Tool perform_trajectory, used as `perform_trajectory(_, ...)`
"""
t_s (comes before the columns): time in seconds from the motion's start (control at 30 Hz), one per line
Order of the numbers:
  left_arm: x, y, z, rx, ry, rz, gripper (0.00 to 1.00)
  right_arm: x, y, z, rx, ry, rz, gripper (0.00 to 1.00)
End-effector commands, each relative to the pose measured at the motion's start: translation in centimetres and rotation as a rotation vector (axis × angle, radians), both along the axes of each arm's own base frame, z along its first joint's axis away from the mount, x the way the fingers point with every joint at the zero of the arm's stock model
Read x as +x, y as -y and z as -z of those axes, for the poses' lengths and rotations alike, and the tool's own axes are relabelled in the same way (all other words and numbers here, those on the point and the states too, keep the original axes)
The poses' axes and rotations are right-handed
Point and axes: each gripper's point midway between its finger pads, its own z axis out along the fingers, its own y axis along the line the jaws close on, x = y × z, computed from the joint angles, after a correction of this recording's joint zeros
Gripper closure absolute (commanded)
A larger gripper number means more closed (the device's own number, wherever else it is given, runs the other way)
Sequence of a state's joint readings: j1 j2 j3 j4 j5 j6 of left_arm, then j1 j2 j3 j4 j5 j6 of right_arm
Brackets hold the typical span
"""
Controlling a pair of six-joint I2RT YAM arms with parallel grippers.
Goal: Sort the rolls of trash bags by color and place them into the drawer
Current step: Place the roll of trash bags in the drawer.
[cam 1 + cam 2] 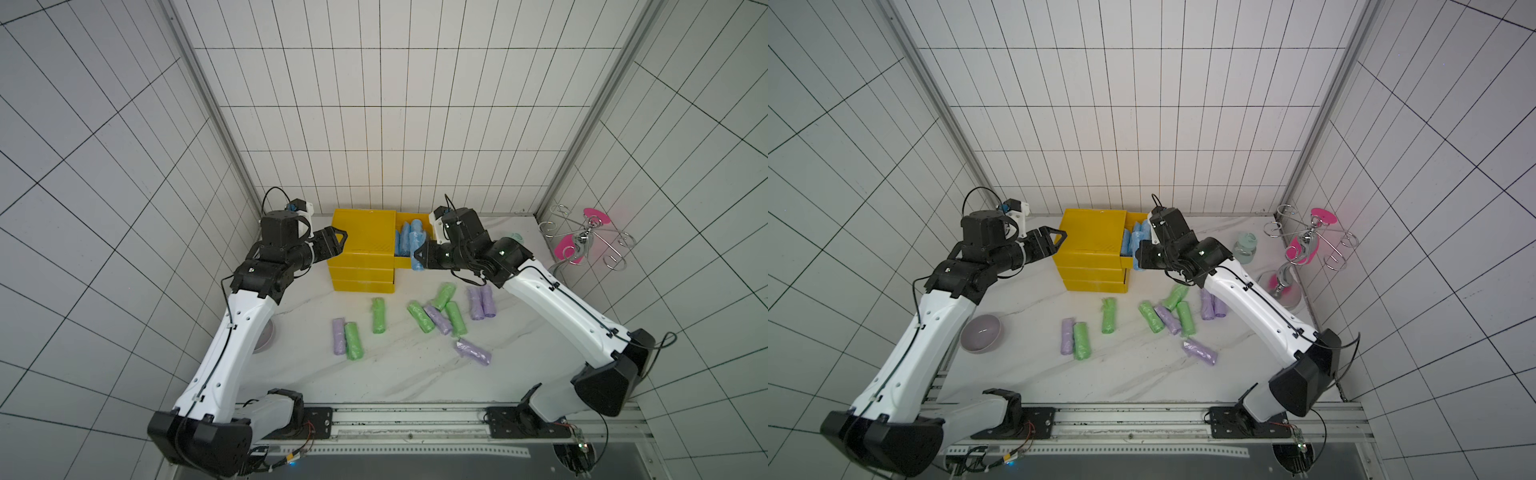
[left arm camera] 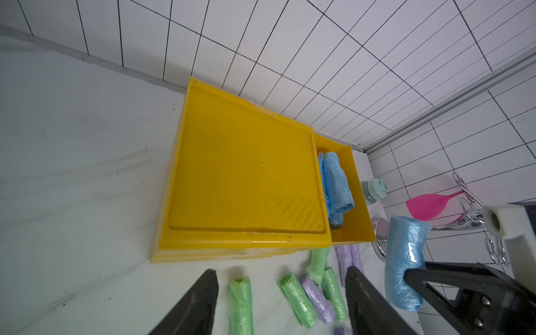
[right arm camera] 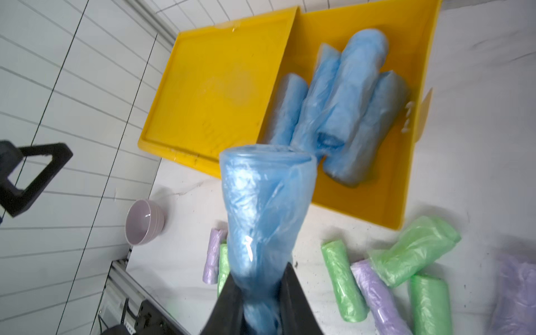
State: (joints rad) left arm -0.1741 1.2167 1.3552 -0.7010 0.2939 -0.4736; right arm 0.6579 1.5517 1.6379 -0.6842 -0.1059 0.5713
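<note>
Right wrist view: a light blue roll [image 3: 261, 208] is clamped by the right gripper [image 3: 259, 285], lower end hidden between the jaws. The open drawer [image 3: 383, 200] is seen just beyond. The left gripper [image 2: 282, 271] is spread, empty, finger bases cut off.

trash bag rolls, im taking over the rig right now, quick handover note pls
Right hand: shut on a light blue roll, at the near edge of the open top drawer.
Left hand: open, empty, beside the yellow drawer unit.
Done: about four blue rolls lie in the top drawer.
Left: drop this one in, then sort five green rolls and five purple rolls off the table; the lower drawers look shut.
</note>
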Motion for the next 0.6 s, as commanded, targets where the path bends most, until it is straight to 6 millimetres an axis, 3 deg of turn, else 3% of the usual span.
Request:
perform_trajectory(0.0, 1.5, -1.3, -0.5, 0.075, 0.03, -0.034, 0.31, 2.9, -0.4, -1.1, 0.027, -0.003, 0.013, 0.84)
perform_trajectory(0.3, 4.4, -3.8, 0.8, 0.113, 0.006, -0.101, 0.31, 8.9, -2.6, 0.6, 0.133, -0.107, 0.075, 0.85)
perform_trajectory(0.57, 6.0, -4.1, 3.1, 0.118, -0.034, -0.106, 0.31, 10.7, -3.3, 4.5, 0.137, -0.198, 0.117, 0.86)
